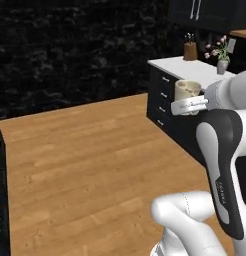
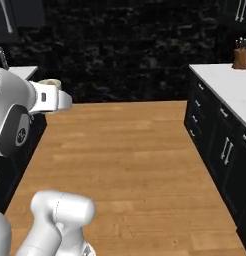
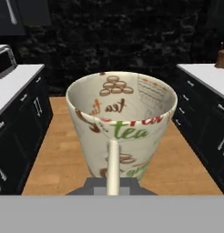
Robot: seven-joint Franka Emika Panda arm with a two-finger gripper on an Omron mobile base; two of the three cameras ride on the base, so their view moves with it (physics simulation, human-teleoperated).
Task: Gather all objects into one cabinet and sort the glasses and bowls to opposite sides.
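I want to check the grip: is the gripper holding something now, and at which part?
Yes. The gripper is shut on a beige cup, holding it by its handle, cup upright, carried above the wooden floor.

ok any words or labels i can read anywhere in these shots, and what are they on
"tea" in green, on the outside of the cup held in the gripper.
"tea", in brown script, on the inside wall of that cup.
Red lettering near the cup's rim: cut off, unreadable.
Grey lettering on the robot's arm link: too small to read.
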